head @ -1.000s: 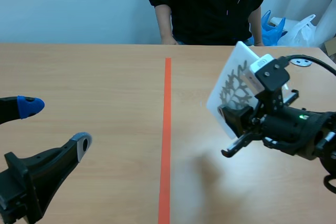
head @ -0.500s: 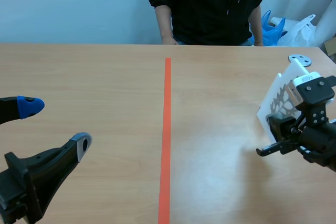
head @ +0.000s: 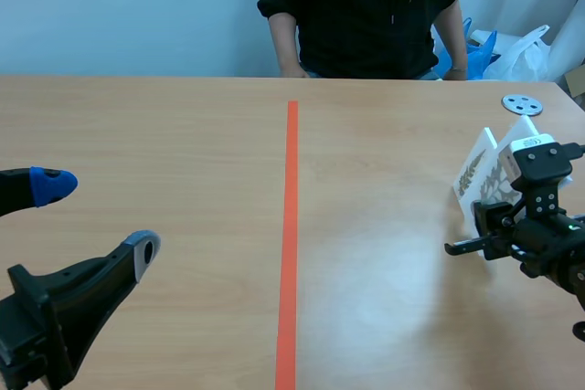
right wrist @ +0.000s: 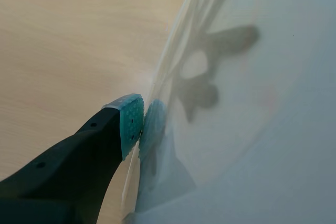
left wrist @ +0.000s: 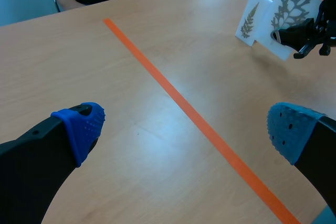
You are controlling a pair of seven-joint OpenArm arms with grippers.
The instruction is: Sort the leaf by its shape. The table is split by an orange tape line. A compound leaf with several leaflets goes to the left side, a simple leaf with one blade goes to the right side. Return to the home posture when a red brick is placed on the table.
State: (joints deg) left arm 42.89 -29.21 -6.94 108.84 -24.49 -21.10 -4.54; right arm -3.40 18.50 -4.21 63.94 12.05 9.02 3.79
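My right gripper is at the table's right side, shut on a white card printed with a lobed leaf. In the right wrist view the card is pinched between the green pads, and the far pad shows through it. A second white card with a fern-like leaf of several leaflets stands upright just left of the held card; the left wrist view also shows this fern card. Low at the left, my left gripper is open and holds nothing.
An orange tape line runs down the table's middle. A small metal disc lies at the far right. A person in a black top sits across the table, hands at its edge. Plastic bags lie behind.
The right arm carried the leaf card from near the middle to the right and lower. The fern card now shows beside it. The left arm has not moved.
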